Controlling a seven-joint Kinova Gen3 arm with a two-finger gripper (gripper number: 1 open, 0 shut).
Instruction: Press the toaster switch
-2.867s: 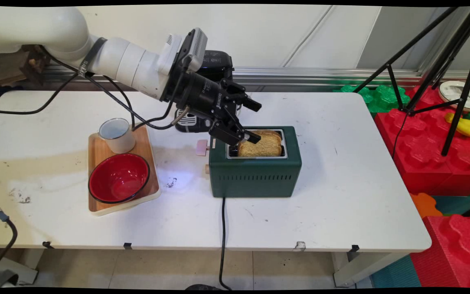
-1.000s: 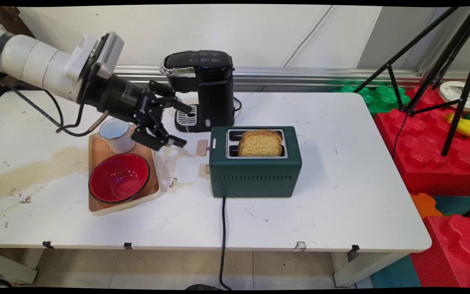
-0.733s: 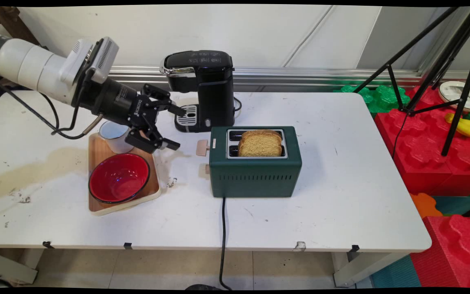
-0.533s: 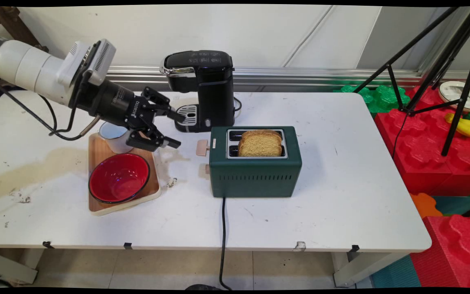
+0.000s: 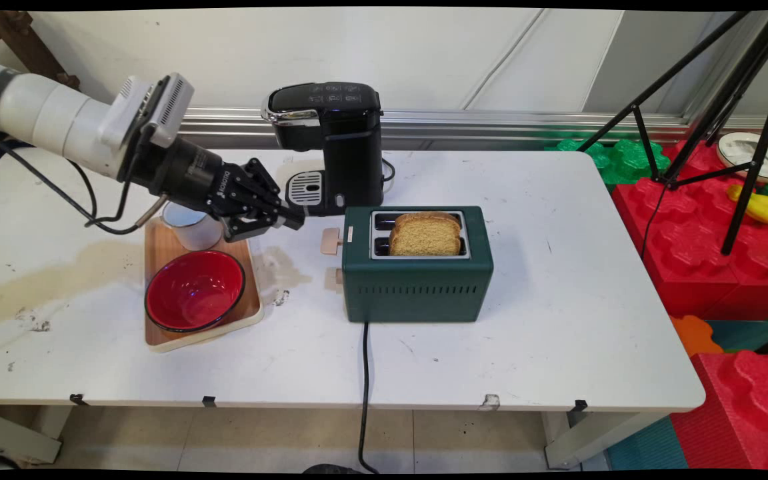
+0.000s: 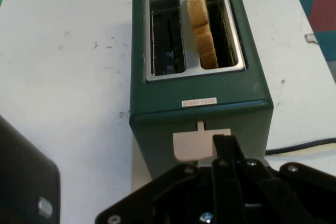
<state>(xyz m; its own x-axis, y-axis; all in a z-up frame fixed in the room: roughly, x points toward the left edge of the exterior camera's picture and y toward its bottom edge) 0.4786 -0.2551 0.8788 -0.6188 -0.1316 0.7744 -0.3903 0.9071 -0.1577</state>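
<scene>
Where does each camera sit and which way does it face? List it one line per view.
Main view: fixed above the table's near side, looking down across the white table to the wall; the white arm enters from the left, its gripper shut beside the green toaster.
Hand view: rides on the hand, looking along the gripper at the toaster's lever end; black linkage fills the bottom.
Shared: toaster, bread slice, lever.

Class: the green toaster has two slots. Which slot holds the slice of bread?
The slot nearer the table's front edge: the bread slice stands in it, while the toaster's other slot, toward the coffee machine, is empty.
</scene>
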